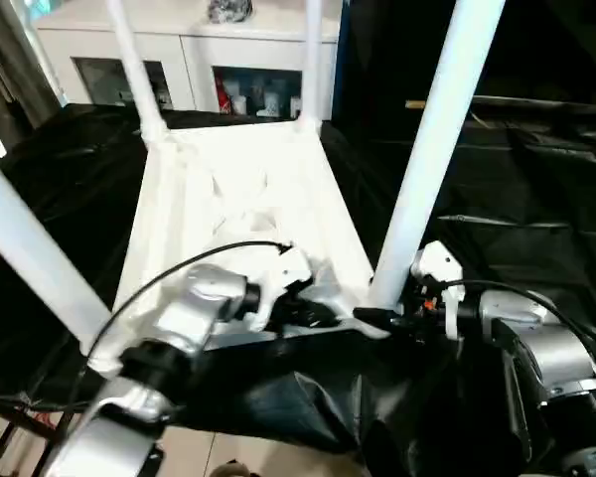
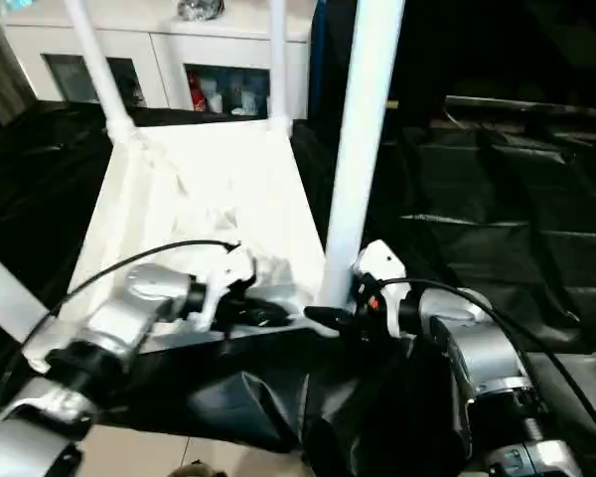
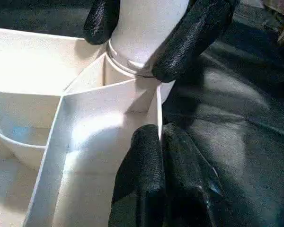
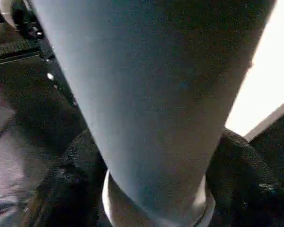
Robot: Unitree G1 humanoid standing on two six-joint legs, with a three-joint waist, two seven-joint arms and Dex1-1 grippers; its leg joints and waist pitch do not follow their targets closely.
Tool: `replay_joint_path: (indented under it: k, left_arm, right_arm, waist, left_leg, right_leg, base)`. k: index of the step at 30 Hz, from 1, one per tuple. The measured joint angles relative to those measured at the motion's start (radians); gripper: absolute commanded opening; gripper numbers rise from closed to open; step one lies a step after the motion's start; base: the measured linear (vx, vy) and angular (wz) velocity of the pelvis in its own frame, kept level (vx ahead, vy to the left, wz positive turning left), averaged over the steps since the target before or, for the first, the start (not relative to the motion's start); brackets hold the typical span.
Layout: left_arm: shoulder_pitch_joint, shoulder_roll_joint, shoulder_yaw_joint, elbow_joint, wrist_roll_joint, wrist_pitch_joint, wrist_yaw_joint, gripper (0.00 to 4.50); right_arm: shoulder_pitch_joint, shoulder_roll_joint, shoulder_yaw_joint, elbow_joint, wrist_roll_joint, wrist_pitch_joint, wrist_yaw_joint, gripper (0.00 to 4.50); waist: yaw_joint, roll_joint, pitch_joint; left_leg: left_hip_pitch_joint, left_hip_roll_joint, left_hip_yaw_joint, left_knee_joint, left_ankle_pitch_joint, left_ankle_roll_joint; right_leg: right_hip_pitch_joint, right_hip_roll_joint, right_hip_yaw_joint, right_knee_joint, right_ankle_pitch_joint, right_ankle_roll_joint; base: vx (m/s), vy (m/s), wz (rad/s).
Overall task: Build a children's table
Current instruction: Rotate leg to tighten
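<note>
The black-draped table (image 1: 536, 199) carries the white tabletop (image 1: 248, 189), which lies upside down with its ribbed side up, reaching the table's near edge. Four legs stand in its corner sockets. The near right leg (image 1: 432, 149) rises at the table's near edge. The right pincer (image 3: 137, 35) is clamped around the base of this leg. The left pincer (image 3: 162, 179) is pressed together on the tabletop's rim beside that socket.
</note>
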Motion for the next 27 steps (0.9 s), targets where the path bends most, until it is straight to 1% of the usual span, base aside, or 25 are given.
replay_joint_path:
  k: [3,4,9,12,14,16,18,20,23,24,25,26,27]
  left_arm:
    - [0.009,0.013,-0.002,-0.024,-0.006,0.013,-0.014,0.0]
    - [0.009,0.016,-0.003,-0.028,-0.008,0.015,-0.017,0.0]
    - [0.009,0.017,-0.004,-0.034,-0.01,0.023,-0.012,0.0]
    - [-0.001,-0.014,0.006,-0.001,0.02,0.005,0.081,0.0]
    - [-0.027,-0.042,0.012,0.043,0.032,0.0,0.146,0.0]
    - [-0.064,-0.095,0.029,0.104,0.054,-0.001,0.255,0.0]
    - [-0.103,-0.147,0.036,0.169,0.062,0.0,0.349,0.0]
    - [-0.118,-0.167,0.039,0.196,0.062,0.0,0.386,0.0]
    - [-0.145,-0.194,0.05,0.243,0.062,-0.002,0.434,0.0]
    - [-0.151,-0.205,0.053,0.256,0.064,-0.005,0.456,0.0]
    - [-0.152,-0.209,0.053,0.261,0.067,-0.01,0.464,0.0]
    - [-0.153,-0.209,0.053,0.263,0.07,-0.016,0.465,0.0]
    - [-0.155,-0.211,0.053,0.271,0.074,-0.027,0.465,0.0]
  right_arm:
    - [0.0,-0.002,0.004,-0.014,0.001,0.005,0.013,2.63]
    - [0.0,-0.002,0.004,-0.017,0.001,0.006,0.015,2.42]
    - [0.014,0.019,-0.002,-0.035,0.001,0.022,-0.002,2.32]
    - [0.021,0.069,-0.029,-0.013,-0.015,0.007,-0.121,2.32]
    - [0.013,0.116,-0.062,0.012,-0.026,0.014,-0.22,2.31]
    - [-0.017,0.179,-0.1,0.055,-0.057,0.015,-0.365,2.3]
    - [-0.03,0.211,-0.119,0.064,-0.091,0.006,-0.479,2.28]
    - [-0.037,0.222,-0.126,0.071,-0.1,0.007,-0.526,2.28]
    - [-0.062,0.245,-0.128,0.085,-0.136,0.026,-0.598,2.28]
    - [-0.075,0.248,-0.128,0.1,-0.147,0.028,-0.615,2.52]
    - [-0.082,0.249,-0.128,0.107,-0.155,0.028,-0.617,2.52]
    - [-0.083,0.249,-0.128,0.109,-0.156,0.028,-0.617,2.66]
    - [-0.082,0.25,-0.128,0.109,-0.162,0.027,-0.617,2.66]
  waist:
    - [0.0,0.0,0.0]
    - [0.0,0.0,0.0]
    - [0.0,0.0,0.0]
    - [-0.006,0.0,0.0]
    - [-0.009,-0.002,0.0]
    - [-0.023,-0.002,0.0]
    - [-0.034,-0.002,0.0]
    - [-0.036,-0.001,0.0]
    - [-0.035,0.0,-0.001]
    - [-0.035,0.0,-0.001]
    - [-0.036,0.0,-0.001]
    - [-0.036,0.0,-0.002]
    - [-0.035,0.0,-0.002]
  left_leg:
    - [0.0,0.0,0.0,0.0,0.0,0.0]
    - [0.0,0.0,0.0,0.0,0.0,0.0]
    - [0.0,0.0,0.0,0.001,0.0,0.0]
    - [0.001,0.0,0.0,0.001,0.0,0.0]
    - [0.003,0.0,0.0,0.001,0.0,0.0]
    - [0.003,0.0,0.0,0.002,0.0,0.0]
    - [0.004,-0.001,0.0,0.003,0.0,0.0]
    - [0.005,-0.001,0.0,0.002,0.0,0.0]
    - [0.006,-0.001,0.0,0.001,0.0,0.0]
    - [0.005,-0.001,0.0,0.002,0.0,0.0]
    - [0.005,-0.001,0.0,0.002,0.0,0.0]
    - [0.006,-0.001,0.0,0.002,0.0,0.0]
    - [0.006,-0.001,0.0,0.002,0.0,0.0]
  right_leg:
    - [0.0,0.0,0.0,0.0,0.0,0.0]
    - [0.0,0.0,0.0,0.0,0.0,0.0]
    - [0.0,0.0,0.0,0.0,0.0,0.0]
    - [0.0,0.0,0.0,0.0,-0.001,0.002]
    - [0.002,0.0,0.0,0.001,-0.003,0.004]
    - [0.002,0.0,0.0,0.0,-0.002,0.004]
    - [0.004,0.0,0.001,0.0,-0.003,0.005]
    - [0.004,0.0,0.001,-0.001,-0.003,0.005]
    - [0.005,0.0,0.001,-0.001,-0.003,0.005]
    - [0.005,0.0,0.001,-0.001,-0.003,0.005]
    - [0.005,0.0,0.001,-0.001,-0.003,0.005]
    - [0.006,0.0,0.001,-0.001,-0.003,0.005]
    - [0.006,0.0,0.001,-0.001,-0.003,0.005]
  base:
    - [0.0,0.0,0.0]
    - [0.0,0.0,0.0]
    - [0.0,0.0,0.0]
    - [0.0,0.0,0.0]
    - [0.0,0.0,0.0]
    - [0.0,0.0,0.0]
    - [0.0,0.0,0.0]
    - [0.0,0.0,0.0]
    - [0.0,0.0,0.0]
    - [0.0,0.0,0.0]
    - [0.0,0.0,0.0]
    - [0.0,0.0,0.0]
    - [0.0,0.0,0.0]
